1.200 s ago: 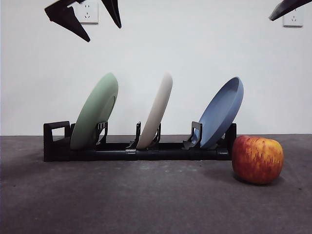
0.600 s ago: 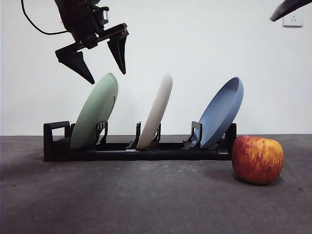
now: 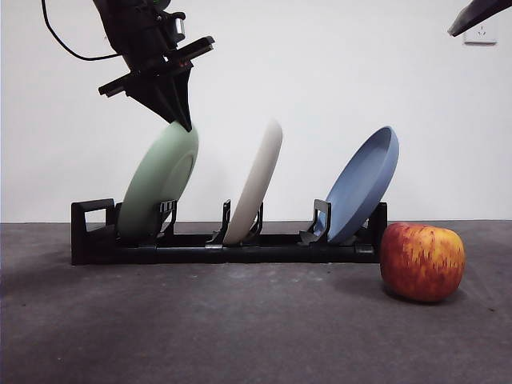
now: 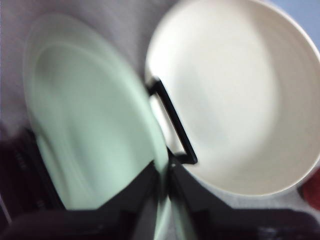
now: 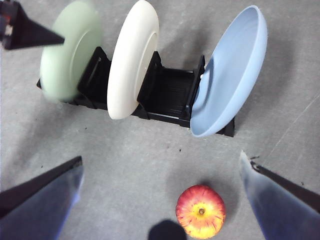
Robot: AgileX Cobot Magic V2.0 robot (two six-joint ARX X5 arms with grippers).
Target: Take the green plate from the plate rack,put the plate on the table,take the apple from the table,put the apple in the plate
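The green plate (image 3: pixel 156 188) leans in the end slot of the plate rack (image 3: pixel 200 246), by its loop handle. My left gripper (image 3: pixel 181 120) has come down from above and is shut on the plate's top rim. In the left wrist view the green plate (image 4: pixel 90 135) has its edge pinched between the two nearly closed jaws of my left gripper (image 4: pixel 162 187). The apple (image 3: pixel 422 262) rests on the table (image 3: pixel 240 328) just past the rack's other end. My right gripper (image 5: pixel 160 159) hangs open high above the apple (image 5: pixel 201 211), with the green plate (image 5: pixel 67 55) far from it.
A cream-white plate (image 3: pixel 256 184) stands in the rack's middle slot and a blue plate (image 3: pixel 360 188) in the slot nearest the apple. A white wall with sockets lies behind. My right arm shows only as a dark tip (image 3: pixel 478 14) at the top right corner.
My left gripper has dropped from above the rack onto the green plate's top rim and shut on it. The plate's top has shifted slightly. The right arm has not moved.
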